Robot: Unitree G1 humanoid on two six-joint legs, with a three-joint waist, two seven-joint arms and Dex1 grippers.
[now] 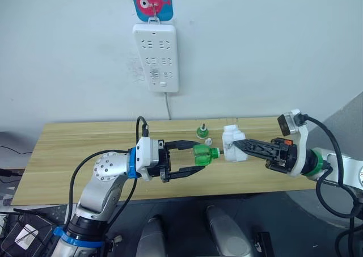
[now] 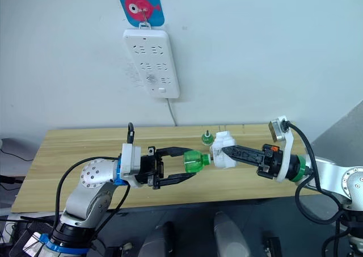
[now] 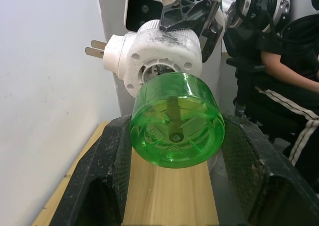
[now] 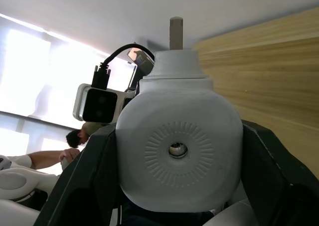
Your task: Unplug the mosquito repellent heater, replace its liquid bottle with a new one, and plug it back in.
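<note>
The surface [image 1: 74, 155] is a long wooden top of light, straight-grained planks, set with its far edge against a pale wall. Near the middle of it, toward the far edge, a small green bottle [image 1: 201, 131] stands upright with a thin wick rising from its neck. Just beside that bottle, on the near side, lies a small whitish cap [image 1: 208, 140], apart from the bottle's base; whether the two touch cannot be told. Both sit closer to the right half of the surface than to the left. The left half shows bare wood, and the grain runs along the length of the planks.
</note>
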